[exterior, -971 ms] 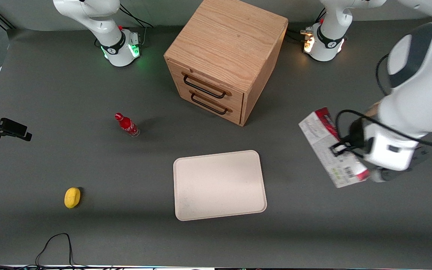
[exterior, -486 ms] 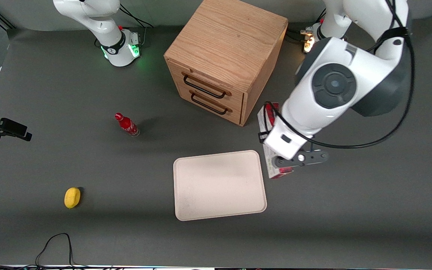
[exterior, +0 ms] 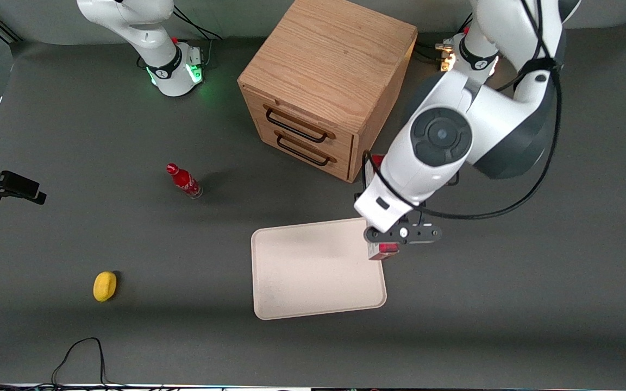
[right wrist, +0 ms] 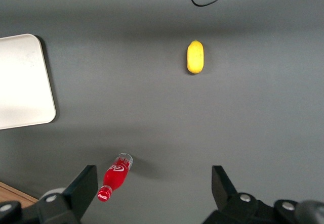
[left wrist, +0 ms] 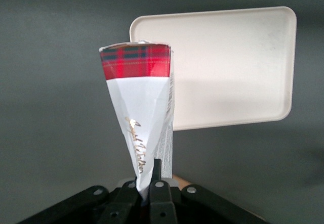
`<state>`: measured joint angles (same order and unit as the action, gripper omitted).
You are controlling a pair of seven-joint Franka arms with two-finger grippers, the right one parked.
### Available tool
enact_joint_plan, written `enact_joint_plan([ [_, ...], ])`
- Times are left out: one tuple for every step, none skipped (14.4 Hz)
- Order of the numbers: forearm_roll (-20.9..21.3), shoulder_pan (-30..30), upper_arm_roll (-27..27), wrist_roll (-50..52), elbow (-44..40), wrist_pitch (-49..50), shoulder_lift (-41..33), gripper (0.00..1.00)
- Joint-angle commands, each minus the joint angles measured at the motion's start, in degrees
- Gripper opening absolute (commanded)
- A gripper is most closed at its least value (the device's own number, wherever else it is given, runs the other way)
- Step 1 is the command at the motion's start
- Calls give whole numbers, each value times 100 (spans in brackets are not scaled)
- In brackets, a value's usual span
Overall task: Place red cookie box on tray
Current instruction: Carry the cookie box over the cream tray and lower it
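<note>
Dark grey matting covers the whole tabletop, with the two arm bases at its edge farthest from the front camera and a wooden cabinet standing between them. Near the middle lies the tray, flat and cream. Above the tray's corner that is nearest the cabinet and the working arm's end hangs the end effector, its fingers pinched together on the middle of the red cookie box. From the wrist camera the box reaches out roughly level from that grip, its tartan end toward the front edge, over the tray's edge and clear of the surface. Toward the parked arm's end stand a small red bottle and, closer to the front edge, a yellow object, both well apart from the tray. Bare matting surrounds the tray on every edge.
</note>
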<state>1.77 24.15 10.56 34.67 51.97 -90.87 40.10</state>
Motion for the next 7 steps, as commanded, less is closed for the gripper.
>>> enact_joint_plan([
  [201,72,-62,-84,-126,-343,497,0],
  [236,72,-62,-66,-100,-492,620,0],
  [245,72,-62,-14,-65,-633,761,0],
  [297,72,-62,-5,-3,-817,893,0],
  [350,72,-62,13,49,-1010,1033,0],
  [403,72,-62,57,119,-1177,1139,0],
  [447,72,-62,66,207,-1362,1210,0],
])
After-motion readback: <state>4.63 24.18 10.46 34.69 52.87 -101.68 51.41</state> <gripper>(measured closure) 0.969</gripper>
